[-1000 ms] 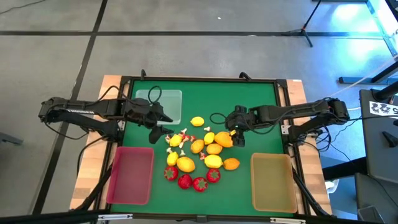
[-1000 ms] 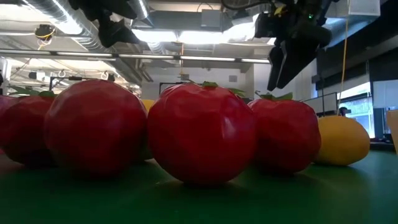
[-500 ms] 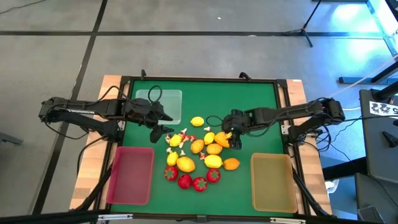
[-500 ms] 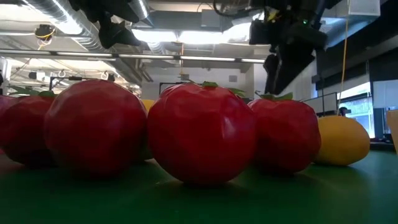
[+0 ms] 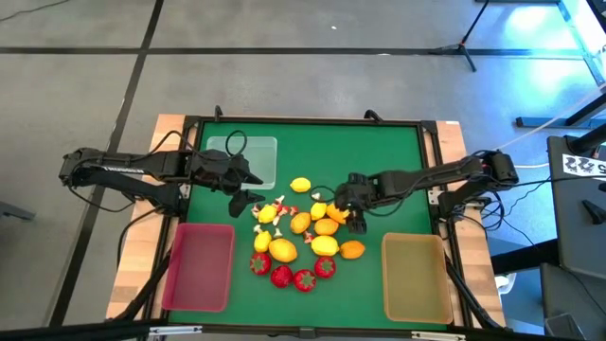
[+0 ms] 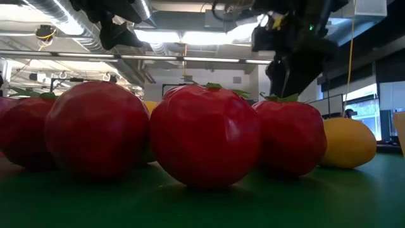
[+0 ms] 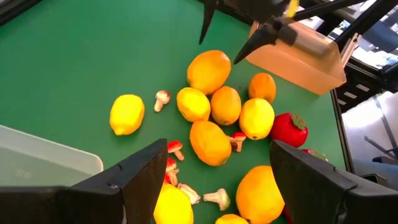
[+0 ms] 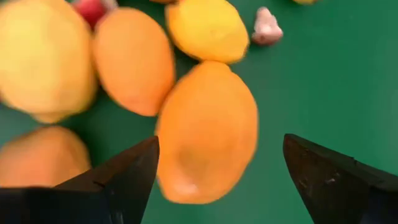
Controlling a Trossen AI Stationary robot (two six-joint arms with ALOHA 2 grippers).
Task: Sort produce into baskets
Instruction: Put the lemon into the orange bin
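The produce lies in a heap mid-table: yellow lemons, red strawberries along its near side, and small white-and-red bits. My right gripper hangs open, pointing steeply down over a big orange fruit, one finger on either side and clear of it. My left gripper stands open above the mat at the heap's left, with nothing between its fingers. The clear basket, the red basket and the tan basket rest on the mat.
A raised dark frame borders the green mat. The clear basket is far left, the red one near left, the tan one near right. Open mat lies along the far side and between the heap and the tan basket.
My right gripper has moved toward the table's left edge and down toward the orange fruit, staying open. The produce has not shifted.
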